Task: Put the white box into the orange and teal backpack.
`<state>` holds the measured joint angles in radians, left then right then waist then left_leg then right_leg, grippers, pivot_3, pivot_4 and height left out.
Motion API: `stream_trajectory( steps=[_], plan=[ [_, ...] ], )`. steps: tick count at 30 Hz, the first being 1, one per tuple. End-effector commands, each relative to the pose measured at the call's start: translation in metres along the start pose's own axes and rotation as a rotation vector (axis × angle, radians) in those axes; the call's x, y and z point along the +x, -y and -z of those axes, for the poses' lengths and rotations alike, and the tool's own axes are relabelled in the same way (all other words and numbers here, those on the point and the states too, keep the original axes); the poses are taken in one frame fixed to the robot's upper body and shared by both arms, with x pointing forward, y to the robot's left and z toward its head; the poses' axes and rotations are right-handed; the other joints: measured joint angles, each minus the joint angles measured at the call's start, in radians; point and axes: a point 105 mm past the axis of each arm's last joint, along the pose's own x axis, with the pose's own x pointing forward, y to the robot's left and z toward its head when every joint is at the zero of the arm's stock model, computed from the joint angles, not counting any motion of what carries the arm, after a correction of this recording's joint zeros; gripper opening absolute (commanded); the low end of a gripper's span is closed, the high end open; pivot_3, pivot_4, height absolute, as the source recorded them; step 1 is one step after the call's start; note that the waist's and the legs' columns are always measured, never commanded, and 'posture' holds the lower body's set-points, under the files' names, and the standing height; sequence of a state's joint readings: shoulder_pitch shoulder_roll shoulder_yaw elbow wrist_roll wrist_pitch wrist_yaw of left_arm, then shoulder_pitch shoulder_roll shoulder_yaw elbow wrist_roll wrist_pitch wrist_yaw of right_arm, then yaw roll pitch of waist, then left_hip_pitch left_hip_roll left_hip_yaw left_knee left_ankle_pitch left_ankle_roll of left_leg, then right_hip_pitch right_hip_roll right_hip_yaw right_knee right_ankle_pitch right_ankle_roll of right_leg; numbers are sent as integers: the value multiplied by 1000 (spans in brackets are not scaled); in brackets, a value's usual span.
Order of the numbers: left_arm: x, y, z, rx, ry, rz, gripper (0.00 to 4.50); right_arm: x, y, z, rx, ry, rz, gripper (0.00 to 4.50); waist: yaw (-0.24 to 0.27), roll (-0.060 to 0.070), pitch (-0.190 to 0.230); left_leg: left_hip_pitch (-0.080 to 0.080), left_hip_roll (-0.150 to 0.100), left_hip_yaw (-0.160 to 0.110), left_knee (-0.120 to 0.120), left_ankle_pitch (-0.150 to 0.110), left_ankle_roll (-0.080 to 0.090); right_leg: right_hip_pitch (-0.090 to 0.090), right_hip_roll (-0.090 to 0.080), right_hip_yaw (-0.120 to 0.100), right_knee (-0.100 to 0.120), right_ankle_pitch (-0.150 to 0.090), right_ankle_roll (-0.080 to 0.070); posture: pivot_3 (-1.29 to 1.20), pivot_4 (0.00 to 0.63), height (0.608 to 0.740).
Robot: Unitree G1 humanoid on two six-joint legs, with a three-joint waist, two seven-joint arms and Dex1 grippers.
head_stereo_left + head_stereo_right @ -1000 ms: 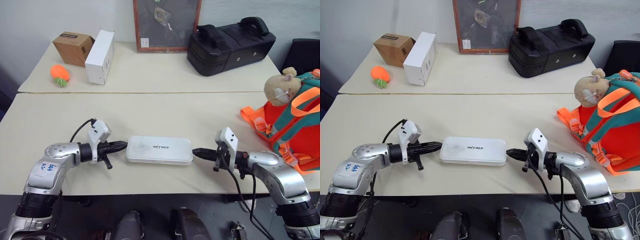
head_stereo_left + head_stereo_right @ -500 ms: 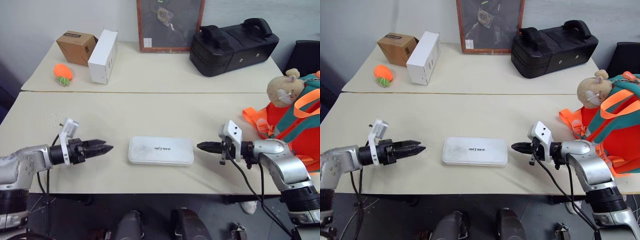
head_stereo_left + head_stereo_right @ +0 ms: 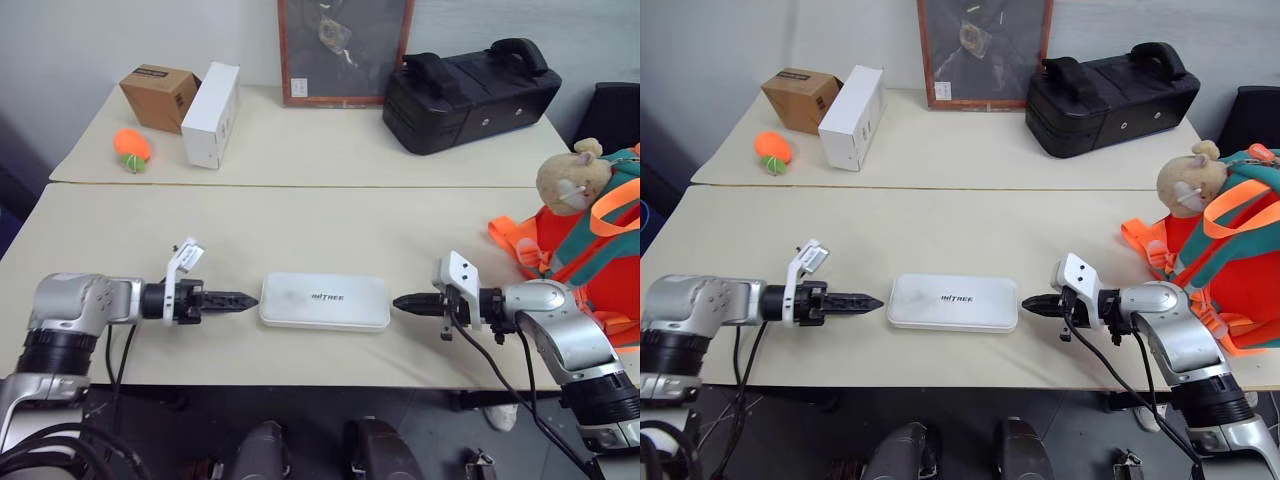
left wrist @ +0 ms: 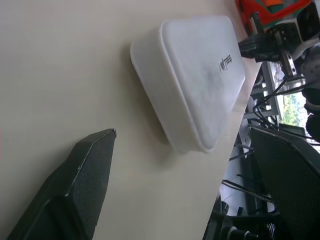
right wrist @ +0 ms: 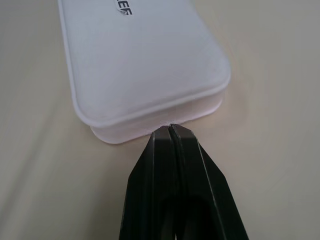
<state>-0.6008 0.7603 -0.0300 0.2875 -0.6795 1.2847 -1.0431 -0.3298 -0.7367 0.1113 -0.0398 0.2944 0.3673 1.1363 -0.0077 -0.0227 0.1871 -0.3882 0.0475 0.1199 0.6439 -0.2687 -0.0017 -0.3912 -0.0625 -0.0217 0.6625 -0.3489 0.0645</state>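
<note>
The white box (image 3: 325,300), flat with rounded corners and small dark lettering, lies on the near table between my two grippers. My left gripper (image 3: 247,299) points at its left end, a small gap short of it. In the left wrist view its fingers (image 4: 80,185) stand wide apart, open and empty, with the white box (image 4: 200,80) ahead. My right gripper (image 3: 399,303) is shut, its tip (image 5: 170,129) right at the box's right end. The orange and teal backpack (image 3: 600,250) stands at the table's right edge, a tan plush bear (image 3: 572,178) on top.
On the back table stand a brown cardboard box (image 3: 158,92), a white carton (image 3: 212,113), an orange ball (image 3: 132,148), a framed picture (image 3: 345,50) and a black bag (image 3: 470,88). The near table's front edge runs just below both grippers.
My left gripper left the box's left end, swung out to the left, opened, rolled and came back to point at that end. The right gripper stayed shut at the right end.
</note>
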Motion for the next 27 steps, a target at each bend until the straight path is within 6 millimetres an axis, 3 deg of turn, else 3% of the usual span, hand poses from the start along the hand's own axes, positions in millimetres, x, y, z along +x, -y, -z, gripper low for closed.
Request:
stream_trajectory(
  steps=[1, 7, 15, 19, 24, 27],
  plan=[
    [20, -8, 6, -40, -56, -10, 4480, 2, -3, -6, -60, 4, -5, 0, 6, 0, 0, -1, 0, 0, 2, -1, 0, 0, 0, 0, 1, 0, 0, 0, 150, 740],
    [47, 14, 1, -47, -105, 120, 4480, 8, -5, -5, -62, 13, -6, 0, 5, 0, 0, -1, 0, 0, 4, -2, 2, 1, 0, 0, 0, 1, 1, 0, 150, 740],
    [82, 25, -16, -27, -110, 168, 4480, 10, -8, 0, -61, 9, -1, 0, 7, 0, 0, -3, 0, 0, 6, -2, 2, 0, 0, 0, 0, 1, 2, 0, 150, 740],
    [81, 36, -28, -10, -91, 218, 3558, 10, -10, 4, -69, 1, 5, 0, 2, -1, 0, -3, 0, 0, 6, -2, 2, 0, 1, 0, 0, 1, 2, 0, 150, 740],
    [70, 39, -28, 8, -92, 237, 1949, 8, -10, 7, -63, 2, 29, 0, -4, -1, 0, -3, 1, 0, 5, -2, 1, -1, 1, 1, 0, 1, 2, 0, 150, 740],
    [62, 43, -27, 28, -74, 263, 1343, 2, -11, 11, -67, -2, 63, 0, -6, -1, 0, -3, 1, 0, 5, -2, 0, -1, 2, 1, 0, 1, 2, 0, 150, 740]
  ],
)
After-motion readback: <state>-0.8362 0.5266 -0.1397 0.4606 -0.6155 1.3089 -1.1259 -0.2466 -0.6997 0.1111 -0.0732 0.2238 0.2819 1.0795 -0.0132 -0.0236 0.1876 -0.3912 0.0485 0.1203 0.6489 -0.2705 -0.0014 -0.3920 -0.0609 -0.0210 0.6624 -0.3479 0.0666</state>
